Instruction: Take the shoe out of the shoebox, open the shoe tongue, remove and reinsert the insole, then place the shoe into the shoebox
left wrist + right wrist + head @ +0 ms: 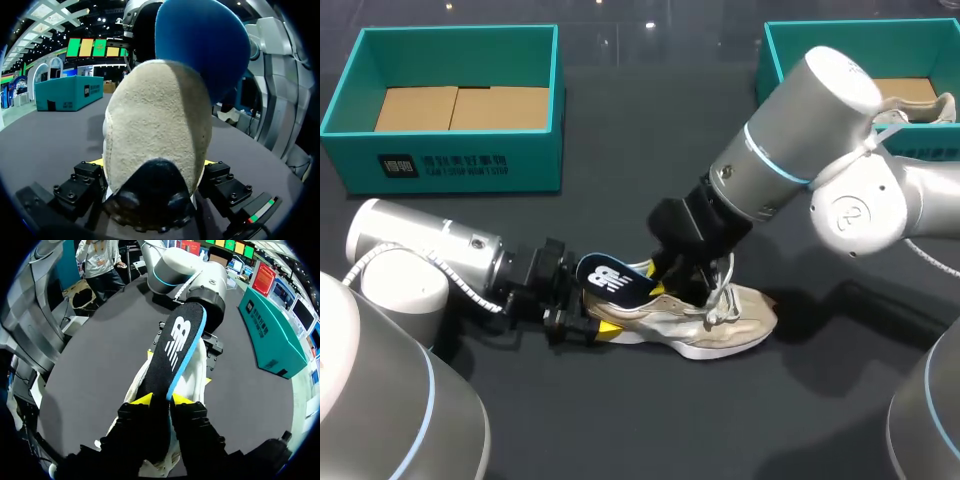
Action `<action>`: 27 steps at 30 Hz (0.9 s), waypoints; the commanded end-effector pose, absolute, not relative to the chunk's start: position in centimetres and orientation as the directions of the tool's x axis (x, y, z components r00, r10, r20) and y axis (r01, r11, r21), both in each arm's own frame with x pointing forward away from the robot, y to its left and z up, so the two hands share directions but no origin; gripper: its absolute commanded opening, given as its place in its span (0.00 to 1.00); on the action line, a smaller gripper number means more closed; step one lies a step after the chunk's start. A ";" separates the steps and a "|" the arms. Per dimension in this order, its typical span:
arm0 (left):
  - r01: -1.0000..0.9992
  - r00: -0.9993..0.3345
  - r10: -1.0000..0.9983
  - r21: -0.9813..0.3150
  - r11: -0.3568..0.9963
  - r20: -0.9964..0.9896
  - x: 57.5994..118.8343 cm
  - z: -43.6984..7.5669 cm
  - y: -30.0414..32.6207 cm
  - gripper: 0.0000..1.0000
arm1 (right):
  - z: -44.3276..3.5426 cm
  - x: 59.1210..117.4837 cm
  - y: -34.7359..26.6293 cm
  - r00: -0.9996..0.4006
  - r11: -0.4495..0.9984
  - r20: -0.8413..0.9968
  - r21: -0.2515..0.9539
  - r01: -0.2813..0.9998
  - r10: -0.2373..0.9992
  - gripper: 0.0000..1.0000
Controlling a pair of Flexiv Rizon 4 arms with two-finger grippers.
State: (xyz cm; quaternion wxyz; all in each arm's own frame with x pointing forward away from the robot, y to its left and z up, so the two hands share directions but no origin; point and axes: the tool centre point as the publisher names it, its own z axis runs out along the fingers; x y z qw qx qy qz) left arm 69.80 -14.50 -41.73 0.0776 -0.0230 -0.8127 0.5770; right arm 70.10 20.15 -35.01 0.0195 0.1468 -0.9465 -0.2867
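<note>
A beige shoe (730, 320) lies on its sole on the dark table, toe to the right. My left gripper (590, 318) comes in low from the left, its wide-set fingers clasping the heel (160, 125) from both sides. The black insole (610, 280) with a blue underside (205, 45) sticks up and back out of the shoe's mouth. My right gripper (670, 280) hangs over the shoe's opening. In the right wrist view its yellow tips (162, 400) pinch the insole (175, 345) around its middle, with the shoe (195, 375) below.
A teal shoebox (450, 150) with cardboard inside stands at the back left. At the back right, partly behind my right arm, a second teal box (790, 40) holds another beige shoe (920, 110).
</note>
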 end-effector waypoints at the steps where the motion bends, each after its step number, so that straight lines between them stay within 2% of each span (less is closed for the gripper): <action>1: -0.052 -0.987 0.127 -0.941 0.334 0.099 69.8 -41.9 -14.5 0.00 | -34.5 69.8 20.5 -0.958 0.811 -0.053 0.521 -0.266 -0.280 0.45; 9: -0.052 -0.987 0.127 -0.941 0.334 0.099 69.8 -41.9 -14.5 0.00 | -33.8 70.2 20.9 -0.975 0.860 0.006 0.473 -0.192 -0.221 0.47; 15: -0.052 -0.987 0.127 -0.941 0.334 0.099 69.8 -41.9 -14.5 0.00 | -33.4 70.7 21.4 -0.988 0.906 0.064 0.411 -0.101 -0.139 0.54; 18: -0.052 -0.987 0.127 -0.941 0.334 0.099 69.8 -41.9 -14.5 0.00 | -33.0 71.0 21.7 -0.990 0.923 0.091 0.379 -0.063 -0.105 0.49; 24: -0.052 -0.987 0.127 -0.941 0.334 0.099 69.8 -41.9 -14.5 0.00 | -32.6 71.3 22.1 -0.986 0.941 0.158 0.337 0.012 -0.044 0.49; 25: -0.052 -0.987 0.127 -0.941 0.334 0.099 69.8 -41.9 -14.5 0.00 | -32.5 71.3 22.1 -0.985 0.939 0.167 0.343 0.019 -0.042 0.55; 26: -0.052 -0.987 0.127 -0.941 0.334 0.099 69.8 -41.9 -14.5 0.00 | -32.4 71.3 22.0 -0.985 0.939 0.171 0.343 0.023 -0.039 1.00; 27: -0.052 -0.987 0.127 -0.941 0.334 0.099 69.8 -41.9 -14.5 0.00 | -32.3 71.0 22.0 -0.987 0.946 0.160 0.324 0.033 -0.020 1.00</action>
